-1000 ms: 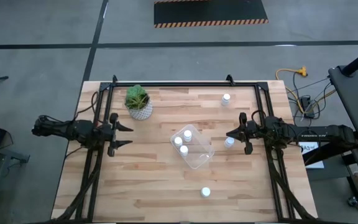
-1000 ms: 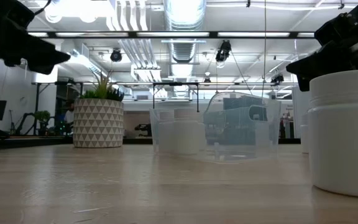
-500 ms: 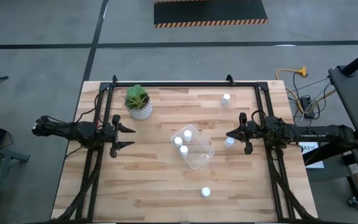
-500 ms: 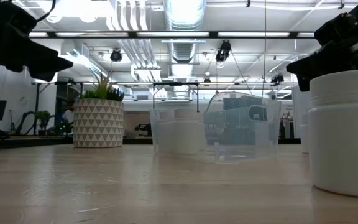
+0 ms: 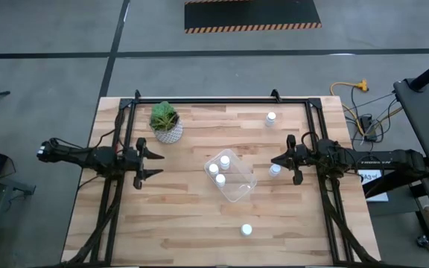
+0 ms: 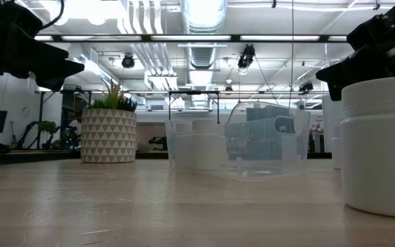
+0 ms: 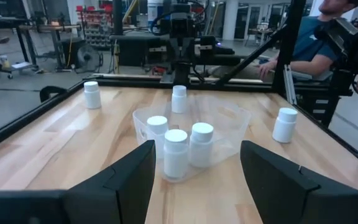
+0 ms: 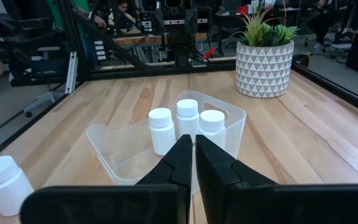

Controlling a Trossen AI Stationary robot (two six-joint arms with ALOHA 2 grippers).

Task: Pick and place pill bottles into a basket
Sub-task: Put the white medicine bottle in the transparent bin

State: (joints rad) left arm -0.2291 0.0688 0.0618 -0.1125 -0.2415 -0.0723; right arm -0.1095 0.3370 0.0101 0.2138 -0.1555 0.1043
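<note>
The clear basket [image 5: 232,177] stands mid-table with three white pill bottles [image 5: 220,170] upright inside; it also shows in the left wrist view [image 7: 232,124] and the right wrist view [image 8: 114,149]. Three more bottles stand on the wood: one at the far right [image 5: 271,117], one near the front edge [image 5: 246,230], and one [image 5: 275,170] just beside my right gripper's tips. My left gripper [image 5: 159,164] is open and empty, left of the basket, pointing at it. My right gripper [image 5: 274,160] is shut and empty, right of the basket.
A white patterned pot with a green plant [image 5: 166,125] stands at the far left. A black frame [image 5: 199,100] runs along the table's edges. A person [image 7: 328,31] sits beyond the table's right side. Bare wood lies at the near left.
My left gripper has crept toward the table's right edge, closer to the basket, staying open. My right gripper and all the bottles have stayed where they were.
</note>
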